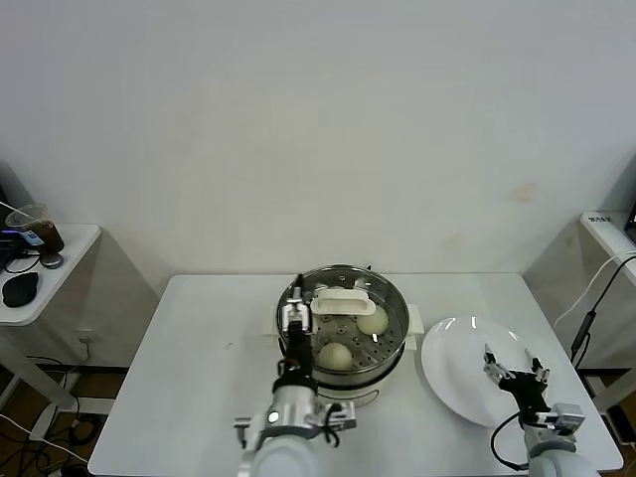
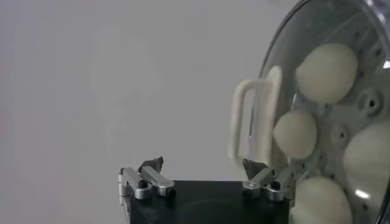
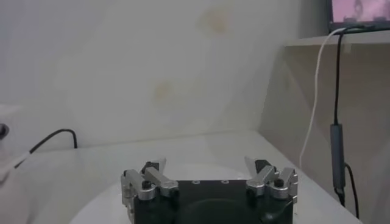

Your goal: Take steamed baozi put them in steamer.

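The steamer (image 1: 397, 310), a shiny steel pot on a white base, stands mid-table under a round glass lid (image 1: 350, 328) with a white handle (image 1: 343, 297). Two steamed baozi (image 1: 372, 320) (image 1: 335, 355) show through the glass. My left gripper (image 1: 295, 320) is open at the pot's left rim, holding nothing. The left wrist view shows this gripper (image 2: 203, 165) wide open just short of the white handle (image 2: 253, 122), with several baozi (image 2: 326, 72) under the lid (image 2: 317, 24). My right gripper (image 1: 515, 363) (image 3: 207, 165) hangs open and empty over the white plate (image 1: 452, 383).
The white table (image 1: 199, 378) has bare room to the left of the pot. A low side table at far left carries a cup (image 1: 35, 231) and a mouse (image 1: 20, 288). A shelf (image 1: 606, 224) and a hanging cable (image 1: 586, 318) stand at the right.
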